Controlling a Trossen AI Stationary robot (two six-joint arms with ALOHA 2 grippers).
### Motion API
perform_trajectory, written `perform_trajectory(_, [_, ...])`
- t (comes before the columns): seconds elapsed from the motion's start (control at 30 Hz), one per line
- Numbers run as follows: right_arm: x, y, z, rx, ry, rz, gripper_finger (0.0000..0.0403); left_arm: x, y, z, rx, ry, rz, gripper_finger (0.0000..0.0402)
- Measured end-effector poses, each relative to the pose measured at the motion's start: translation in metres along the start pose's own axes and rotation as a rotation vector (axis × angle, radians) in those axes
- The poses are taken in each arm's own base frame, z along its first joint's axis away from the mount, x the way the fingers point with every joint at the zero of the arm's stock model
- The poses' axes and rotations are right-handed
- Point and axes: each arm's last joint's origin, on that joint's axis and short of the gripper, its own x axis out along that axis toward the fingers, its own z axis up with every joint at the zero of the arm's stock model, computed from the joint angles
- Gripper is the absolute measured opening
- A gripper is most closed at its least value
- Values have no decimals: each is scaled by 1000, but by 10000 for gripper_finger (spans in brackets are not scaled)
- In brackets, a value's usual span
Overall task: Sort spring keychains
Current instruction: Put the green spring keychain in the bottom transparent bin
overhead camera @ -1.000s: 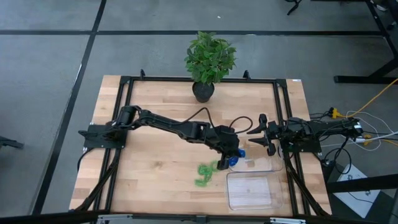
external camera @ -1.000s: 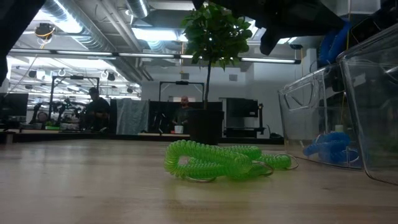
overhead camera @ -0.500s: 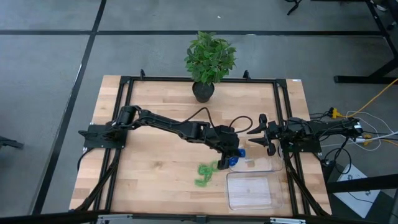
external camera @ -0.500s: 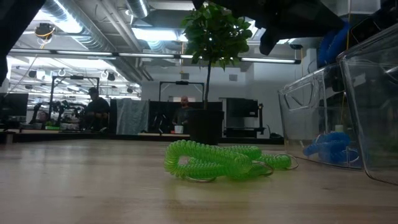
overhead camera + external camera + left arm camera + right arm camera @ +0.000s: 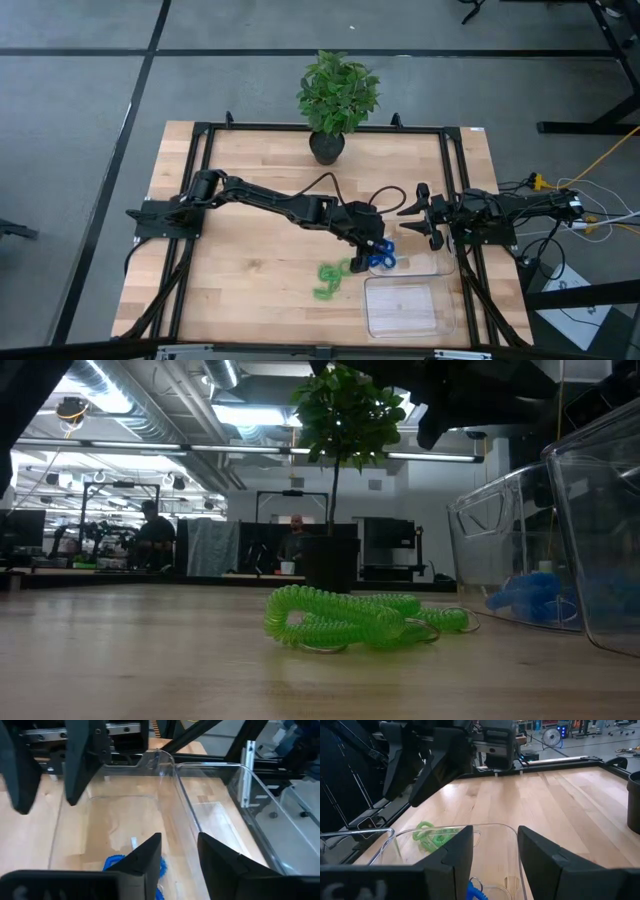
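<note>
Blue spring keychains point(image 5: 381, 260) point(image 5: 114, 864) lie on the floor of the far clear tray point(image 5: 428, 266), at its left end. My left gripper point(image 5: 374, 248) point(image 5: 179, 838) hangs open just above them, fingers pointing down into the tray, touching nothing. Green spring keychains point(image 5: 330, 278) point(image 5: 345, 618) lie in a loose heap on the bare wood, left of the trays. My right gripper point(image 5: 405, 220) point(image 5: 495, 831) waits open at the table's right side, over the far tray's far edge.
A second clear tray point(image 5: 405, 308) stands right in front of the far one, by the near edge. A potted plant point(image 5: 337, 95) stands at the far edge's middle. A black frame point(image 5: 200, 140) runs around the table. Bare wood lies at the left.
My left gripper has opened and let go of a blue keychain. In the low view the blue coil that hung high above the tray has gone from there, and the blue heap on the tray floor has grown. The arm has stayed in place.
</note>
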Motion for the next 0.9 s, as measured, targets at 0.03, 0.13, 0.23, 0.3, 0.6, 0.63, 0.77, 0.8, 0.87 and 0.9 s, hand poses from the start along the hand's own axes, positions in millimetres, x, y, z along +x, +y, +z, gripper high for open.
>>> perform_trajectory(0.03, [0,0,0,0,0,0,154,0,0,0,0,-1,9,129])
perform_trajectory(0.13, [0,0,0,0,0,0,154,-1,1,1,0,-4,15,142])
perform_trajectory(0.23, [0,0,0,0,0,0,154,-9,-2,8,-11,-18,-33,149])
perform_trajectory(0.3, [0,0,0,0,0,0,154,-19,-6,17,-9,-43,-53,150])
perform_trajectory(0.6, [0,0,0,0,0,0,154,-70,-15,53,125,-147,-23,140])
perform_trajectory(0.63, [0,0,0,0,0,0,154,-76,-15,56,134,-153,-16,139])
perform_trajectory(0.77, [0,0,0,0,0,0,154,-97,-16,64,160,-148,15,139])
perform_trajectory(0.8, [0,0,0,0,0,0,154,-102,-15,66,165,-151,21,139])
perform_trajectory(0.87, [0,0,0,0,0,1,154,-114,-16,70,174,-142,26,139])
perform_trajectory(0.9, [0,0,0,0,0,0,154,-119,-15,71,173,-143,31,139])
